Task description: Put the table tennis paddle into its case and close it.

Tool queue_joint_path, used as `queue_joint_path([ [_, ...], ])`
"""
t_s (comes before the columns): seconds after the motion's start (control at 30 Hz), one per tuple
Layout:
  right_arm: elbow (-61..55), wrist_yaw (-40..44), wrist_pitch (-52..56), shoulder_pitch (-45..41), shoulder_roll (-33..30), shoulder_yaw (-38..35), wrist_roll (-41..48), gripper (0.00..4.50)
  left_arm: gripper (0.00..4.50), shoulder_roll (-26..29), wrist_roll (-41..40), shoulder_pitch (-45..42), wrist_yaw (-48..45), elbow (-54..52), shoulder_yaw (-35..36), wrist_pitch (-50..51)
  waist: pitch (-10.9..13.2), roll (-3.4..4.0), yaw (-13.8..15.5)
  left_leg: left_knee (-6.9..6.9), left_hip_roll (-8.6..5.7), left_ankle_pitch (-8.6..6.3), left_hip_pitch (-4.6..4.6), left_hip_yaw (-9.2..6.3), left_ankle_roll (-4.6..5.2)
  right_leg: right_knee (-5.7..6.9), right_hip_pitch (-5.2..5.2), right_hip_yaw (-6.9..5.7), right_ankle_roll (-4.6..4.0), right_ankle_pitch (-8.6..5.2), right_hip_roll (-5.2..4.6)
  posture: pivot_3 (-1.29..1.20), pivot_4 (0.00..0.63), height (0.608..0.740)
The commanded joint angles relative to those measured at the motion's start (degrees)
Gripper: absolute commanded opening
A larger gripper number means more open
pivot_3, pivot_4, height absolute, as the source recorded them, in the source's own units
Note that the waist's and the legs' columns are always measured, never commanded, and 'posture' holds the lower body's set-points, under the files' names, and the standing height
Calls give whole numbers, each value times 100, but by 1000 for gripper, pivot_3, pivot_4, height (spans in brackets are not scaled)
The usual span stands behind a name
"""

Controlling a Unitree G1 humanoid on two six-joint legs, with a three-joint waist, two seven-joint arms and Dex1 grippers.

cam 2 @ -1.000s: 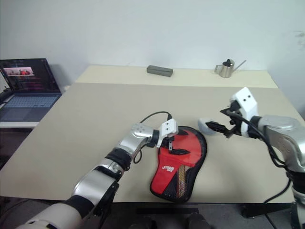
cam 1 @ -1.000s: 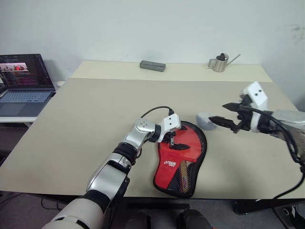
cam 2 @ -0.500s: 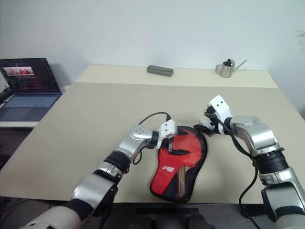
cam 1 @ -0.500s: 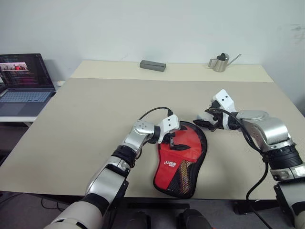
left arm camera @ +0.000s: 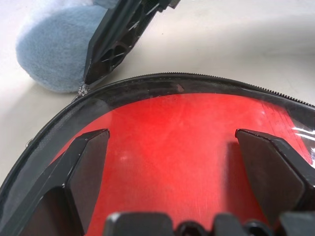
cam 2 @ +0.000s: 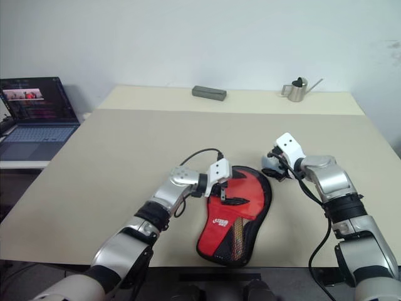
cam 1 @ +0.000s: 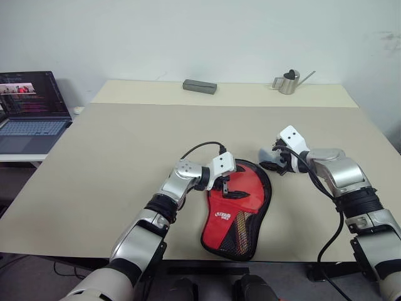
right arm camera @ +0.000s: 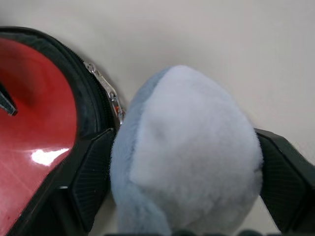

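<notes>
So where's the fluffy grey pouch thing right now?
The fluffy grey pouch sits on the table just right of the case, between the open jaws of the right gripper.

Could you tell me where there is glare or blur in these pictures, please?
Right wrist view: a white glare patch on the paddle's red rubber, fuzzy grey-blue pouch soft. Left wrist view: glare streaks at the rubber's far edge, nearest gripper parts blurred. Eye views: evenly lit.
</notes>
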Motion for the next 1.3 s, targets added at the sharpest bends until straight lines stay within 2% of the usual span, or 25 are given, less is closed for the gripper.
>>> queue_joint_path([
  [0.03,-109,-39,-67,-133,22,-232,-71,3231,4500,7,265,242,1,239,-218,150,0,0,-1,0,0,0,0,0,0,0,0,0,0,0,0,0,150,740],
  [0.1,-161,-47,-32,-95,38,-255,-88,2503,4500,1,279,241,104,286,-195,168,-1,1,0,0,0,0,0,1,0,0,0,0,0,0,0,0,150,740],
  [0.23,-304,-82,69,0,80,-306,-123,1348,4500,-5,348,302,362,378,-202,217,-6,9,0,1,-1,0,2,1,0,2,1,0,0,0,-2,0,150,740],
  [0.3,-421,-93,134,86,80,-330,-126,960,4500,-22,355,378,453,378,-212,285,-15,16,3,1,-1,0,5,1,0,6,3,1,0,0,-2,0,150,740],
  [0.43,-839,-88,342,379,-27,-410,-103,581,4500,-60,376,535,558,311,-278,344,-55,40,7,1,-3,0,11,2,0,9,9,2,1,0,-2,0,150,740],
  [0.73,-2324,30,1075,1368,-577,-779,87,406,4500,-133,366,767,622,93,-356,524,-85,64,51,-1,-7,0,10,-7,0,-1,16,7,6,-4,14,0,150,740],
  [1.13,-3341,69,1718,1935,-1134,-1319,453,384,4500,-197,381,819,658,33,-384,567,-86,64,136,-4,-8,-4,10,-3,5,-11,18,4,9,-6,15,0,150,740],
  [1.3,-4069,339,2138,2347,-1527,-1508,863,384,4500,-195,396,858,658,-25,-396,614,-87,65,148,-6,-7,-5,10,-2,8,-16,19,4,11,-8,16,0,150,740],
])
